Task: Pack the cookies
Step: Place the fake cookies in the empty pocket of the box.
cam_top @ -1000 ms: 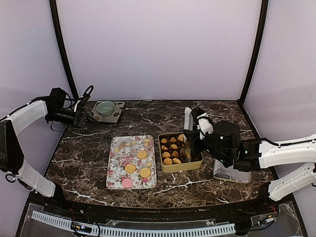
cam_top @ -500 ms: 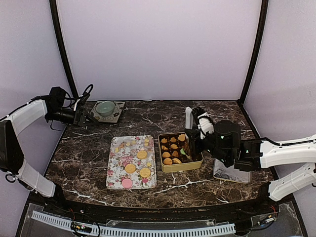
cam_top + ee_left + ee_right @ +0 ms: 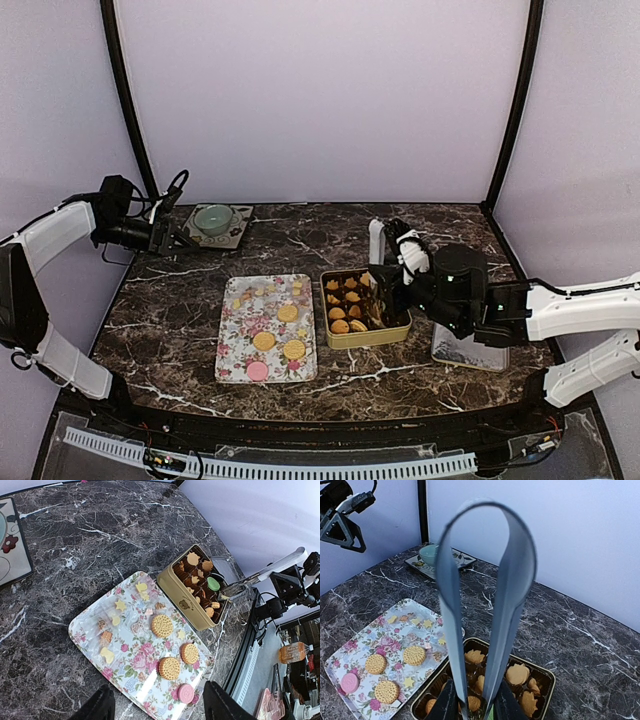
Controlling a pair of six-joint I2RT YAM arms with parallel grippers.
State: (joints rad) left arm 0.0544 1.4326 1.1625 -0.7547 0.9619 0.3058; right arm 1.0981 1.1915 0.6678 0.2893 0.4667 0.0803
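Over the tin (image 3: 366, 338) beside the tray (image 3: 238, 345), right pincer (image 3: 475, 707) clamps tongs (image 3: 512, 565); left pincer (image 3: 159, 707) wide.

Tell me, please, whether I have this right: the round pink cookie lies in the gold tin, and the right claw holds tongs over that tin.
Not quite: the round pink cookie lies on the flower-patterned tray, not in the gold tin, as the top external view shows. The right claw does hold tongs over that tin.

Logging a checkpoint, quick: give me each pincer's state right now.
Left pincer: open, holding nothing.
Right pincer: closed on the tongs, whose tips are over the tin.
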